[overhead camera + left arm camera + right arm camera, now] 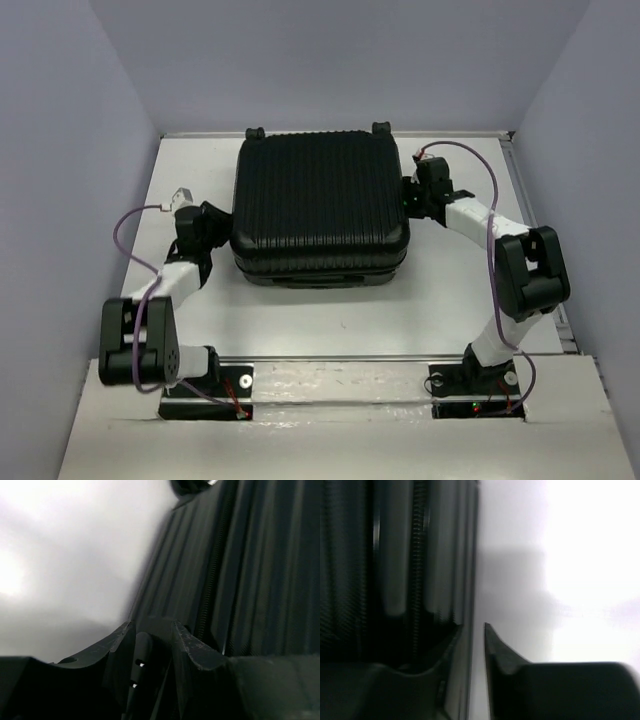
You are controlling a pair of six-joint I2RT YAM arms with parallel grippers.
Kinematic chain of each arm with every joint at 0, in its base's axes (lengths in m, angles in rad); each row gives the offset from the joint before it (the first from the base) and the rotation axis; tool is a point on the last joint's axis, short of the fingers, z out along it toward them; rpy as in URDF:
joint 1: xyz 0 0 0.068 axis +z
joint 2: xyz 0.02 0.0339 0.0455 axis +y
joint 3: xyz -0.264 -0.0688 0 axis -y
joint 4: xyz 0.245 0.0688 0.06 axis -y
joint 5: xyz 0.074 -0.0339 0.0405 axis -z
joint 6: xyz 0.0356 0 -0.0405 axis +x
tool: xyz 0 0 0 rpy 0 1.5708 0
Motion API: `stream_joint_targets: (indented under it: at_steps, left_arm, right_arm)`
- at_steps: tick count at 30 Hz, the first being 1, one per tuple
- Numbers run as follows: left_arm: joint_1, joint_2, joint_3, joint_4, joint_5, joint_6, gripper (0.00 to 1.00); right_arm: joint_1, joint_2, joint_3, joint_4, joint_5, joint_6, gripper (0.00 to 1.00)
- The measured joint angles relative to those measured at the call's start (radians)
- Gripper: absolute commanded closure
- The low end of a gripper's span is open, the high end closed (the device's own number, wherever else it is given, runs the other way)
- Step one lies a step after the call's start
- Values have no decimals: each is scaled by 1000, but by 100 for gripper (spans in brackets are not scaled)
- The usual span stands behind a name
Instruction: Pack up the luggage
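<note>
Luggage (pixel 320 200) lies flat, right jaws slightly parted at its side, left jaws' state unclear.

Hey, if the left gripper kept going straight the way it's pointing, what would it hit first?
The suitcase: its ribbed side sits right ahead of the left gripper, though depth is unclear.

One luggage (pixel 320 205) is counted on the single tabletop (pixel 440 300). Two caster wheels are seen at its far edge: the left wheel (pixel 255 133) and the right wheel (pixel 380 128). Two pincers are counted: the left pincer (pixel 212 226) and the right pincer (pixel 412 196).
</note>
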Motion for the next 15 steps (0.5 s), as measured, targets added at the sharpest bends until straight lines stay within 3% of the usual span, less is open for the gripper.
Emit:
stream_joint_targets:
  at_steps: [4, 9, 13, 15]
  left_arm:
    - [-11, -287, -162, -69, -66, 24, 53]
    - [-36, -486, -170, -229, -84, 90, 50]
    - [-55, -573, -135, -413, -68, 148, 50]
    - [-72, -583, -109, -474, -48, 166, 50]
  right_arm:
    - [-2, 105, 174, -63, -23, -61, 42]
    - [-27, 183, 369, -98, -59, -74, 29]
    - [-74, 107, 421, -107, -145, -48, 29]
    - [-75, 8, 416, -120, -188, -43, 38]
